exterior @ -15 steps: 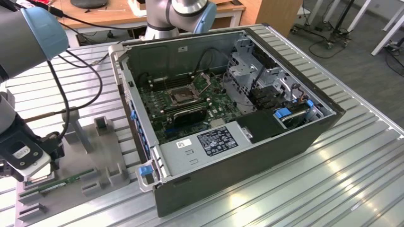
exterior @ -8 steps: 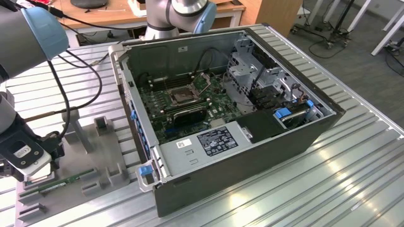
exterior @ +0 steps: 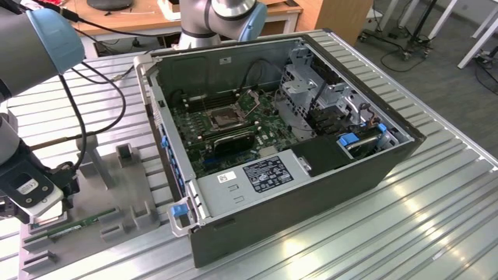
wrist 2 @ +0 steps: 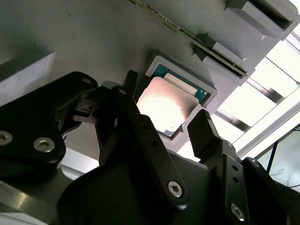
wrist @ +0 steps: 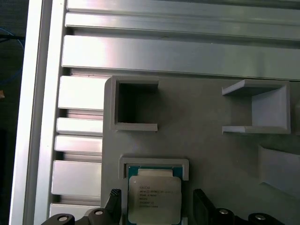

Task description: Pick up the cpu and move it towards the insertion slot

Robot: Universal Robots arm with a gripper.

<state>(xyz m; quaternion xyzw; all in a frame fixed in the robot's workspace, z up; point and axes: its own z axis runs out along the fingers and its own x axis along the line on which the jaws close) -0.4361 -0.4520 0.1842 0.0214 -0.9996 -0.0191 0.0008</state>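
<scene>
The black two-fingered gripper [wrist 2: 166,98] hung spread open, its jaws flanking, seemingly without touching, the thin square silver-topped cpu [wrist 2: 164,107]. The cpu lay unlifted in its recess in the grey plastic fixture plate [wrist 2: 93,40]. The whole carry remained: in the exterior view, the dark, bracket-framed square insertion slot [exterior: 221,118] sat well apart, toward two o'clock from the arm's wrist.

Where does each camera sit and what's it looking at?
Exterior view: off the arm, looking down on the computer case; arm at its left.
First wrist view: on the wrist, straight down on the cpu; fingertips show.
Second wrist view: on the wrist, slanting past the end effector.
Both wrist views share the cpu.
</scene>
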